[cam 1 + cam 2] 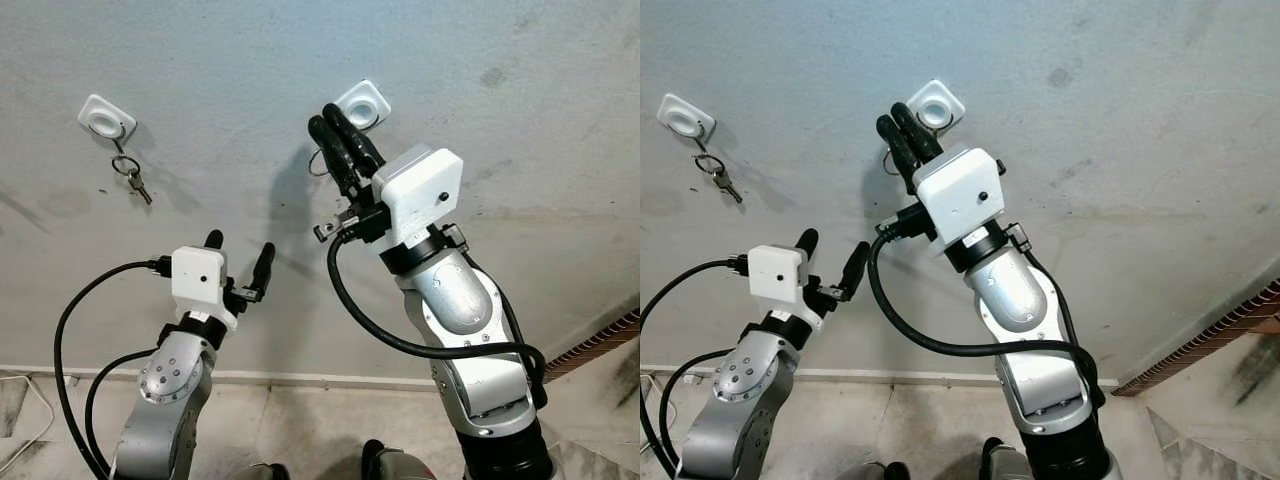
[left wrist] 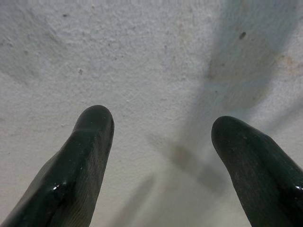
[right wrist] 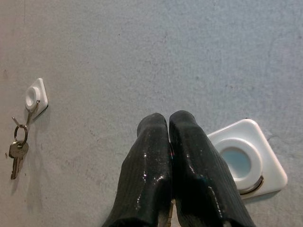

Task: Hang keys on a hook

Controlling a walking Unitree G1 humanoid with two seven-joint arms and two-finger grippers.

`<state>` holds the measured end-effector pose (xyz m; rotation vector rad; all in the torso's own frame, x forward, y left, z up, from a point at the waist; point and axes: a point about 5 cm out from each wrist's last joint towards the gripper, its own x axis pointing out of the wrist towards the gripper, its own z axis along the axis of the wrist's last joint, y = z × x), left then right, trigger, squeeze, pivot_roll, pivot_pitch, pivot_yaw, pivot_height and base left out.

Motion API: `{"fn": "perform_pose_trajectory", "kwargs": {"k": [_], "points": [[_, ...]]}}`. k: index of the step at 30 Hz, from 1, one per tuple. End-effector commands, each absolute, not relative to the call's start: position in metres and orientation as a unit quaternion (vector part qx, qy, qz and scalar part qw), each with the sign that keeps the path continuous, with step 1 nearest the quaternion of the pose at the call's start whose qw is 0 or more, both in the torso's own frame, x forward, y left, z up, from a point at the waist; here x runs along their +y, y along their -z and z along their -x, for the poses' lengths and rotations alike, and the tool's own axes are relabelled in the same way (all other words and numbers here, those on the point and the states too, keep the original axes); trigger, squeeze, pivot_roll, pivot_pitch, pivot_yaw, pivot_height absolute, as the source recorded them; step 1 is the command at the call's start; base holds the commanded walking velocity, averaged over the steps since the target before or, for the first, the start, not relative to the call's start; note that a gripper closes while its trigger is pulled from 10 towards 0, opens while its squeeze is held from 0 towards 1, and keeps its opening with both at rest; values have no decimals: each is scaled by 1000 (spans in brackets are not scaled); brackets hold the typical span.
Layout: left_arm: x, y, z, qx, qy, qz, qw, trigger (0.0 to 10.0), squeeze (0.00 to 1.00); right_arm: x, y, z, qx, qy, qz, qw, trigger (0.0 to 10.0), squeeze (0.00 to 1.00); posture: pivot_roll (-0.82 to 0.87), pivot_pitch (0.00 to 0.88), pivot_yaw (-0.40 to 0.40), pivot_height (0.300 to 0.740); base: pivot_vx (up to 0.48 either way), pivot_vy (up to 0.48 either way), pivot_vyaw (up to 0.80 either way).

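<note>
Gripping duty falls to the right gripper (image 1: 338,125), whose two long black fingers are pressed together beside the right-hand hook. Going left to right: a square white plastic wall hook (image 1: 106,118) on the grey plaster wall (image 1: 520,120) already carries a small bunch of metal keys on a ring (image 1: 133,178). Below and to its right, the left gripper (image 1: 240,250) hovers near the wall with its fingers spread apart and nothing between them. Further right, a second square white plastic wall hook (image 3: 246,161) sits just beside the right fingertips (image 3: 182,123). A thin metal key ring (image 1: 318,162) peeks out at the left edge of those fingers — it seems pinched there, though any keys on it are hidden behind the gripper.

To finish well, I judge the ring's loop must be brought over the wire prong at the hook's lower edge, then lowered until it seats — only then should the fingers part, slowly, so nothing slips off.
</note>
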<state>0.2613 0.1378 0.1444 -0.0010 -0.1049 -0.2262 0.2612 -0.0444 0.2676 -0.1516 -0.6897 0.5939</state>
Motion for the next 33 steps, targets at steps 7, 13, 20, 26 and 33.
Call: {"fn": "perform_pose_trajectory", "kwargs": {"k": [7, 13, 20, 26, 33], "points": [[142, -144, -258, -48, 106, -5, 993, 10000, 0, -48, -274, -261, -348, -276, 81, 892, 10000, 0, -10, 194, 52, 740, 0, 0, 0], [142, -144, -258, -47, 108, -5, 993, 10000, 0, -54, -274, -261, -348, -266, 88, 895, 10000, 0, -18, 192, 57, 740, 0, 0, 0], [140, -143, -260, -45, 113, -5, 993, 10000, 0, -64, -272, -261, -343, -250, 100, 900, 10000, 0, -27, 194, 61, 740, 0, 0, 0], [137, -145, -259, -45, 131, 10, 990, 10000, 0, -66, -268, -263, -337, -247, 106, 902, 10000, 0, -24, 196, 62, 740, 0, 0, 0], [131, -148, -249, -37, 193, 21, 980, 10000, 0, -66, -266, -270, -336, -245, 115, 902, 10000, 0, -10, 202, 59, 740, 0, 0, 0]]}}
